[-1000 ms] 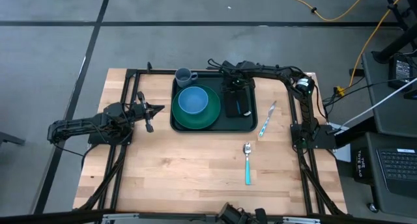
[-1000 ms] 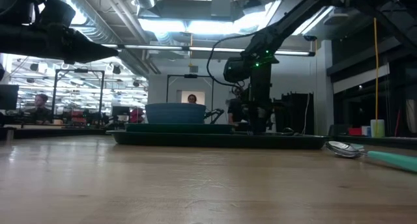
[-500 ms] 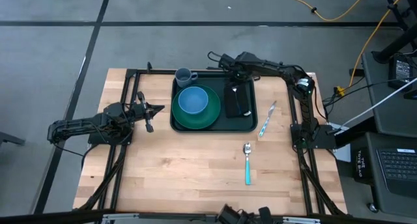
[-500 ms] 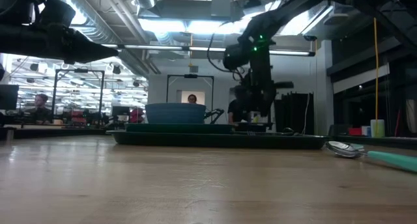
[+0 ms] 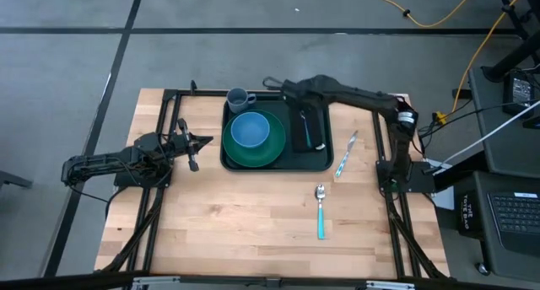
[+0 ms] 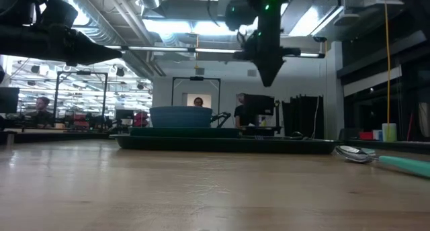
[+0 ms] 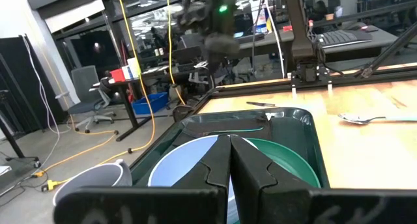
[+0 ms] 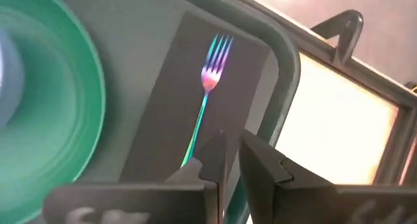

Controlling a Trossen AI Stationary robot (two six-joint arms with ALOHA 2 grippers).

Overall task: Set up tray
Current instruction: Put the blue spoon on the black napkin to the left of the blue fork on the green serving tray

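The dark green tray (image 5: 283, 161) lies at the table's far middle. It carries a green plate (image 5: 272, 153) with a blue bowl (image 5: 250, 131) on it, and a black napkin (image 5: 304, 126) on its right part. A shimmering fork (image 8: 207, 87) lies along the napkin. A grey mug (image 5: 239, 98) stands at the tray's far left corner. My right gripper (image 5: 295, 89) hangs high above the tray's far edge (image 6: 269, 76), fingers a narrow gap apart (image 8: 232, 160), holding nothing. My left gripper (image 5: 193, 145) waits shut left of the tray (image 7: 229, 152).
A knife (image 5: 346, 153) lies on the wood just right of the tray. A teal-handled spoon (image 5: 321, 209) lies nearer, toward the table's near right (image 6: 376, 157). Black frame rails run along the table's left, far and right sides. People show in the room behind.
My right gripper has risen from just above the napkin to well above the tray and has drifted slightly toward the far edge. The fork and napkin have stayed where they were on the tray.
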